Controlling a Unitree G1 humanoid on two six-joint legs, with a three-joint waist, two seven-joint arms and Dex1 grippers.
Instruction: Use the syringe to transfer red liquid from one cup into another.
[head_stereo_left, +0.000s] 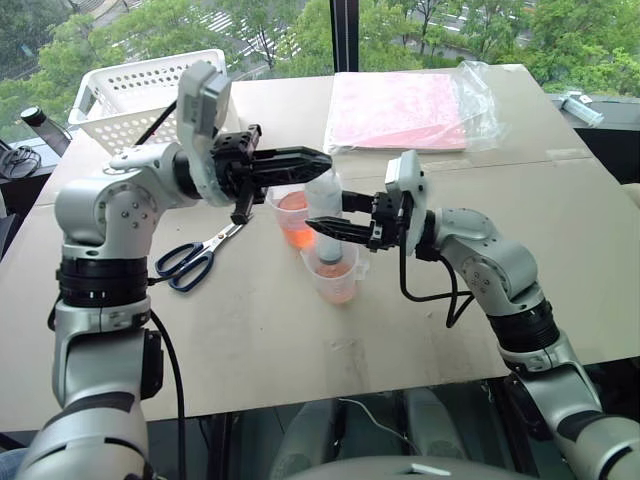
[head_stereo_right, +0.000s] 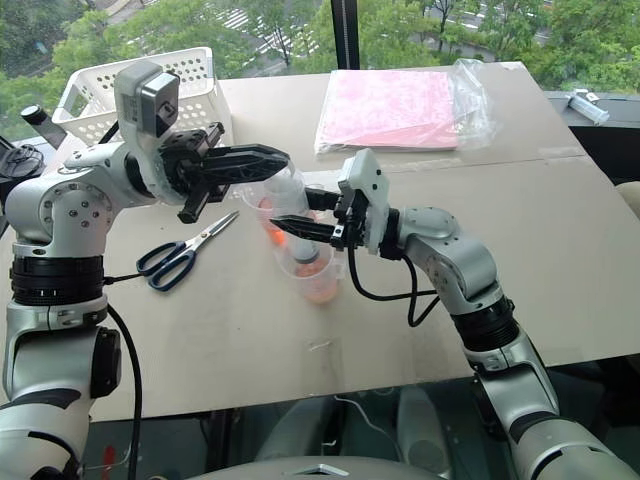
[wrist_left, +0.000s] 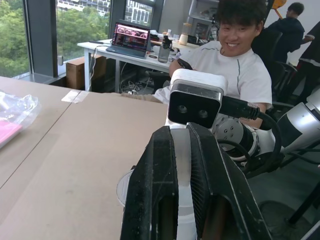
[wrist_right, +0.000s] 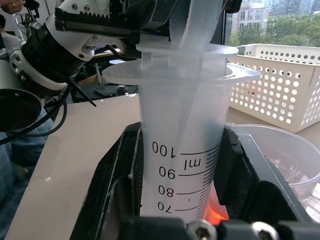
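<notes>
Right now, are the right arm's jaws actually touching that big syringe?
Touching. The right wrist view shows the right gripper with both jaws pressed against the syringe barrel, no gap.

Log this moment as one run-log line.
left gripper: shut on plunger | right gripper: shut on syringe | syringe: upright, tip in smaller cup | larger cup: behind, holds red liquid

Worktop (head_stereo_left: 560, 250): tan board, taped seam across the far part. Window (head_stereo_left: 300, 30): along the far edge, dark upright mullion (head_stereo_left: 345, 35) near the middle, green trees outside; daylight. Basket (head_stereo_left: 130, 95): white, perforated, at the far left corner. Bag (head_stereo_left: 410, 108): clear plastic over pink sheets, at the far edge right of the mullion. Scissors (head_stereo_left: 195, 258): dark-handled, on the left half. Desk (wrist_left: 125, 55): white, beyond the worktop's side, bearing an open laptop (wrist_left: 129, 39). Person (wrist_left: 235, 65): seated by that desk.
</notes>
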